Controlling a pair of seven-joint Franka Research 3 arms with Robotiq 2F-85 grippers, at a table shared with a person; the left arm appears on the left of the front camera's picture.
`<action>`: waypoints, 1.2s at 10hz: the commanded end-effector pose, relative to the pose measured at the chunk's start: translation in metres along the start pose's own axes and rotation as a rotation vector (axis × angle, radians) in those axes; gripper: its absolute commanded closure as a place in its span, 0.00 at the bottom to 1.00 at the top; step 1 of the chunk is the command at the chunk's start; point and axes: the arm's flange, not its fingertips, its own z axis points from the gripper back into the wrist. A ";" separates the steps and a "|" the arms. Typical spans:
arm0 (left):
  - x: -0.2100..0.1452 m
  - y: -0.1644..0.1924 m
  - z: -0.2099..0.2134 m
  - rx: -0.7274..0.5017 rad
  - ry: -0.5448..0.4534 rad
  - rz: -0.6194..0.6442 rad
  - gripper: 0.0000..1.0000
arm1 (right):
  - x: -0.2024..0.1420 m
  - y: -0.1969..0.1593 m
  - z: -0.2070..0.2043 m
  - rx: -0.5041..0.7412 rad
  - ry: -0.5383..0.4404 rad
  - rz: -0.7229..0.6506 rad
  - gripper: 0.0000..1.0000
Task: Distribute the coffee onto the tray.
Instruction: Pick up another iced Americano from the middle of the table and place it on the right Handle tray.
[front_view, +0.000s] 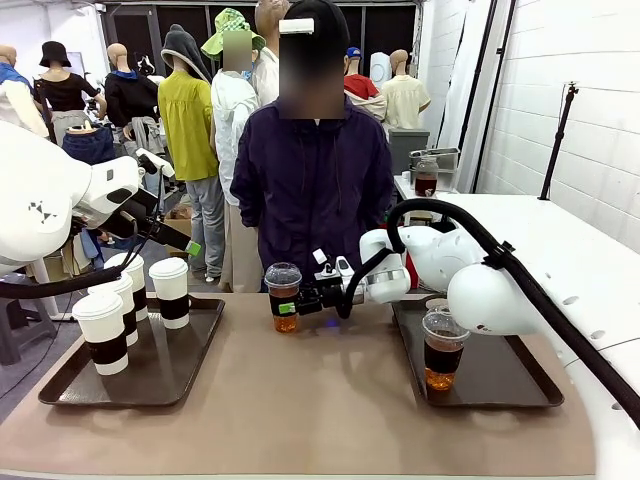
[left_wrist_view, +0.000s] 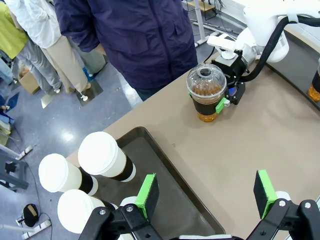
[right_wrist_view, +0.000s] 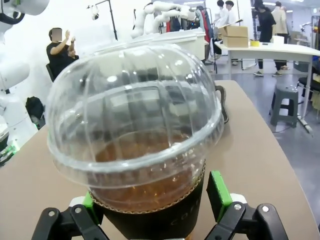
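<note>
A clear dome-lidded cup of brown drink (front_view: 283, 282) with a dark sleeve stands on the tan table between the two trays. My right gripper (front_view: 300, 300) reaches across to it and is open around its sleeve, green pads (right_wrist_view: 218, 193) to either side of the cup (right_wrist_view: 135, 125). The left wrist view also has this cup (left_wrist_view: 205, 90) at the far end. Several white lidded paper cups (front_view: 170, 291) with brown sleeves stand on the left dark tray (front_view: 190, 375). Above that tray hangs my left gripper (left_wrist_view: 205, 195), open and holding nothing, with the white cups (left_wrist_view: 102, 156) below and beside it.
The right dark tray (front_view: 510, 385) carries another clear cup of brown drink (front_view: 443, 350). A person in a dark jacket (front_view: 315, 170) stands at the table's far edge behind the cup between the trays. The table surface between the trays (front_view: 320, 400) is otherwise bare.
</note>
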 end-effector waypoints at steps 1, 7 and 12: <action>-0.001 0.001 0.001 -0.004 -0.003 0.004 0.00 | 0.005 -0.008 -0.001 0.012 0.034 -0.050 0.14; -0.001 0.001 0.001 -0.004 -0.003 0.004 0.00 | 0.020 0.006 0.008 0.030 -0.009 -0.016 0.33; -0.001 0.001 0.001 -0.004 -0.003 0.004 0.00 | 0.075 0.050 0.059 0.053 0.008 0.024 0.33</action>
